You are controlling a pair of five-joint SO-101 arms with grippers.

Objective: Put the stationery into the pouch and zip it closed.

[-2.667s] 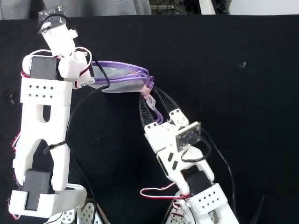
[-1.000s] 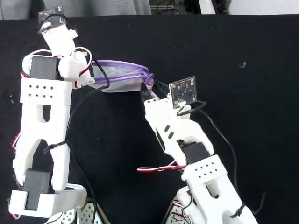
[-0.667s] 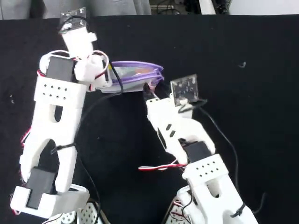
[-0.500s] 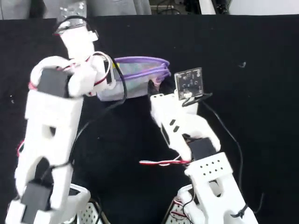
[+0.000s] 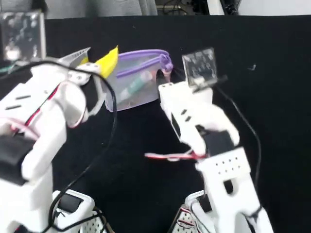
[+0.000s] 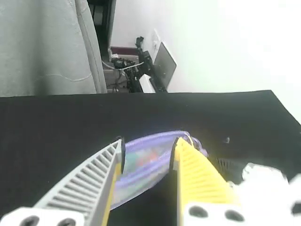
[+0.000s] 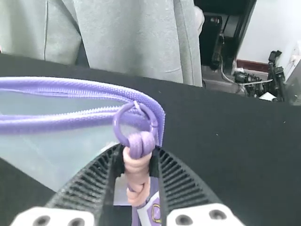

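Note:
The clear pouch (image 5: pixel 133 85) with a purple zipper (image 5: pixel 141 54) sits at the far middle of the black table, and coloured stationery (image 5: pixel 136 86) shows through its wall. My right gripper (image 7: pixel 137 157) is shut on the pink zipper pull (image 7: pixel 136 172), just below the purple ring (image 7: pixel 136 123) at the pouch's right end (image 5: pixel 166 63). My left gripper (image 6: pixel 148 148) is open, raised off the table beside the pouch's left end. Its yellow finger (image 5: pixel 108 59) and grey finger (image 5: pixel 77 56) stand apart, and the pouch (image 6: pixel 150 157) lies beyond them.
Black cloth (image 5: pixel 262 73) covers the table, with bare room on the right. A person's grey clothing (image 7: pixel 117 37) hangs behind the far edge. Cables and equipment (image 6: pixel 141 66) sit past the table, and red and white wires (image 5: pixel 167 156) trail from the right arm.
My left gripper let go of the pouch's left end, and that arm rose and drew back. The right gripper moved farther away with the zipper pull, and the pouch shifted right and stood up taller.

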